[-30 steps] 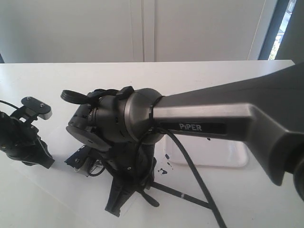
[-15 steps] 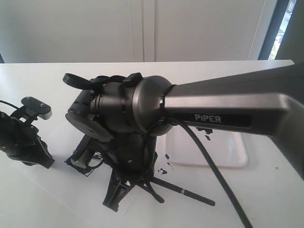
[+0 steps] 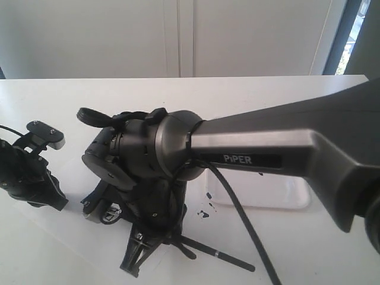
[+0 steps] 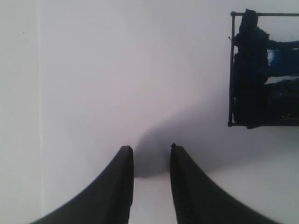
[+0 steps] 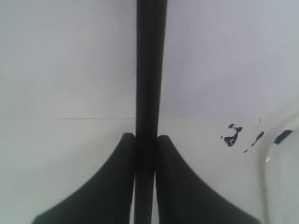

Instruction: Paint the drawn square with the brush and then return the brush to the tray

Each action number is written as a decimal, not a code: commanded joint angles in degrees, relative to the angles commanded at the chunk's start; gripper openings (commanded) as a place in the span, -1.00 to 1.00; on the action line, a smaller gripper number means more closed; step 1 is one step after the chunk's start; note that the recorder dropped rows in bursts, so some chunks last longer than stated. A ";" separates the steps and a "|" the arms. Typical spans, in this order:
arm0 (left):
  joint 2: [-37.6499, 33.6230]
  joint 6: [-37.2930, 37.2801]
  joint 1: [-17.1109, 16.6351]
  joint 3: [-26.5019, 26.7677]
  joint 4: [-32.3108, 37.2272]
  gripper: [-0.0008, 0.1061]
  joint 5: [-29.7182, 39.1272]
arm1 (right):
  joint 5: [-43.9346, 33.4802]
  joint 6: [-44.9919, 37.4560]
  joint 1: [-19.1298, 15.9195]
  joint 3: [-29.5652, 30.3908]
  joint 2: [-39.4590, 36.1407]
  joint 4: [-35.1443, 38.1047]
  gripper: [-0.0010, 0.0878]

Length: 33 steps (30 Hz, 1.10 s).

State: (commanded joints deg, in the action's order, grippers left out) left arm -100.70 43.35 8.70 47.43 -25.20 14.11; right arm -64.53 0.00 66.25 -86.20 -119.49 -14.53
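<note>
The drawn square [image 4: 264,70] shows in the left wrist view, its thin black outline smeared dark blue inside. In the exterior view my right wrist covers most of it. My right gripper [image 5: 145,136] is shut on the brush [image 5: 150,70], whose black handle runs straight out between the jaws. In the exterior view this gripper [image 3: 138,254] points down at the paper, and the brush handle [image 3: 228,259] sticks out to the right behind it. The brush tip is hidden. My left gripper [image 4: 149,149] is open over blank white paper beside the square, holding nothing. The white tray [image 3: 285,197] lies right of the square, half behind the right arm.
Dark blue paint splashes [image 3: 205,212] dot the surface between the square and the tray, and they also appear in the right wrist view as paint splashes [image 5: 231,137] beside the tray rim [image 5: 280,177]. The left arm [image 3: 29,175] rests at the table's left side. The right arm's cable [image 3: 249,237] trails over the brush handle.
The right gripper swung up and right half a second ago, then came back left and toward the front, carrying the brush. The left arm has stayed still.
</note>
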 joint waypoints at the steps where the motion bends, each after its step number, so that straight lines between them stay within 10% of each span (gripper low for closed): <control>1: 0.00 0.00 0.00 0.00 0.00 -0.35 0.00 | 0.73 1.00 0.00 -0.14 0.00 -1.04 -0.98; 33: 0.00 0.00 0.00 0.00 0.00 -0.35 0.35 | -5.13 3.10 -0.10 -1.24 -2.69 -9.65 -0.98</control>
State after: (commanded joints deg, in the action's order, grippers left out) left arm -100.70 43.35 8.70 47.43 -25.20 14.46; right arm -69.66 3.10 66.14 -87.44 -122.18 -24.18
